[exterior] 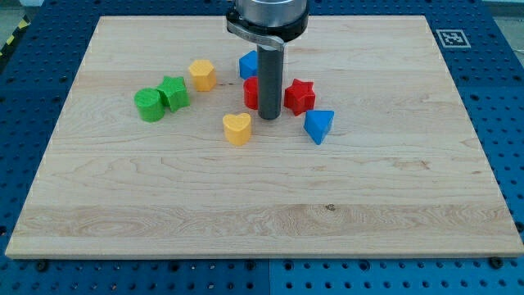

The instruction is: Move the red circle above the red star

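Observation:
The red circle sits near the board's upper middle, partly hidden behind my rod. The red star lies just to its right. My tip rests on the board between the two, touching or almost touching the red circle's right side, with the star a short gap to the tip's right.
A blue block sits just above the red circle. A blue triangle-like block lies below right of the star. A yellow heart is below left of the tip, a yellow hexagon further left, and a green circle and green star at the left.

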`<state>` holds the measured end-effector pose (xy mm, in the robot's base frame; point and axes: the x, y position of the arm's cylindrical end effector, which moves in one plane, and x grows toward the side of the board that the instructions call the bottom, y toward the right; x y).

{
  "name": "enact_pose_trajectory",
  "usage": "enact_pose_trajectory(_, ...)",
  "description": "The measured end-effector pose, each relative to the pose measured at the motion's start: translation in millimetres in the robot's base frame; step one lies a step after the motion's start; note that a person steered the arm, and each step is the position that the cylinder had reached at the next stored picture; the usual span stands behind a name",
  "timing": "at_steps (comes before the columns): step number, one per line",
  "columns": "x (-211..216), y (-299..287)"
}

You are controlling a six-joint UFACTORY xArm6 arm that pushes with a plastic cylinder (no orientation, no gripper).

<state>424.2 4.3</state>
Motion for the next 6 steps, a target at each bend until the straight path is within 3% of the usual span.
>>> enact_pose_trajectory(3, -25.5, -77.1)
enact_pose_trajectory(6, -47.6, -4.2)
